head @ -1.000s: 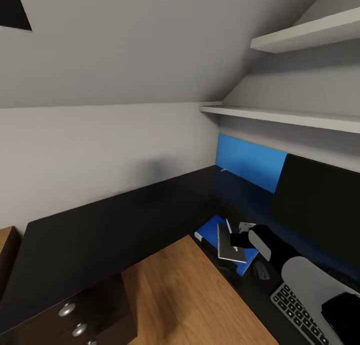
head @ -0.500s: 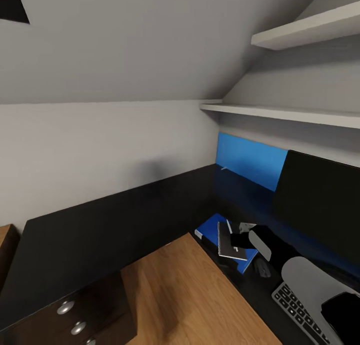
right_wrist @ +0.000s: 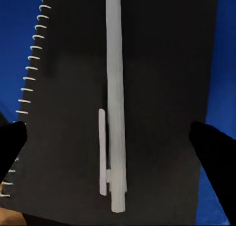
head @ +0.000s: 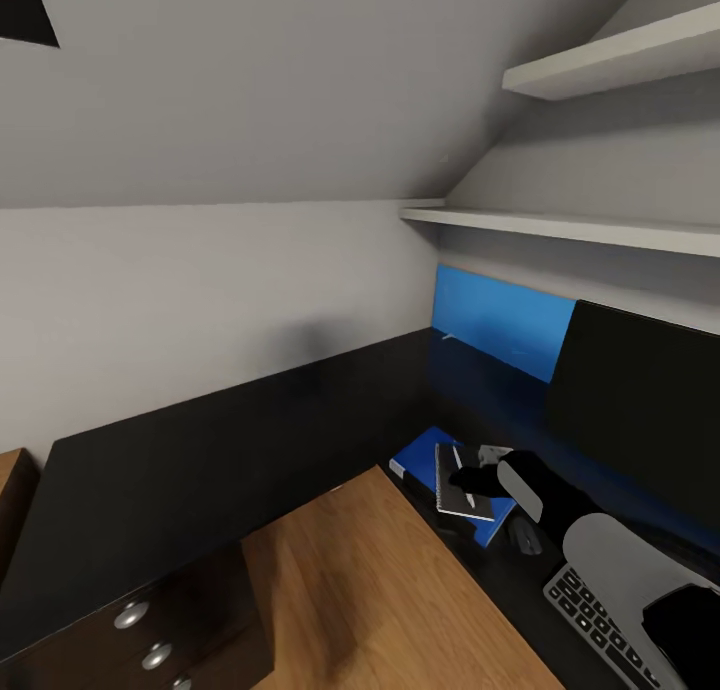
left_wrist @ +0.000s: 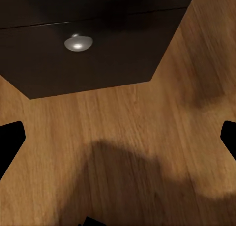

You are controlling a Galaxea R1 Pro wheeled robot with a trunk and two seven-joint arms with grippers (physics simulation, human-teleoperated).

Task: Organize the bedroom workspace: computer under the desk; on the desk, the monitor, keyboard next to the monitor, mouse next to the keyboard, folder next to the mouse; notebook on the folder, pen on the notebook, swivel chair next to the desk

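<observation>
White thin pen (right_wrist: pixel 115 93) lies flat on dark spiral-bound notebook (right_wrist: pixel 157 88), atop bright blue folder (head: pixel 418 462) on black desk (head: pixel 200 450). Right gripper (right_wrist: pixel 110 137) hovers above, fingers apart, straddling pen; long axis 12–6 between them. Left gripper (left_wrist: pixel 118 137) spread wide, over wooden floor (left_wrist: pixel 128 152).

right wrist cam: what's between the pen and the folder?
The notebook: the pen lies on its dark cover, and the blue folder shows beyond the notebook's edges. The right wrist view shows this.

Black desk (head: pixel 200 460) bears folder (head: pixel 418 462), keyboard (head: pixel 590 625), monitor (head: pixel 640 410).
</observation>
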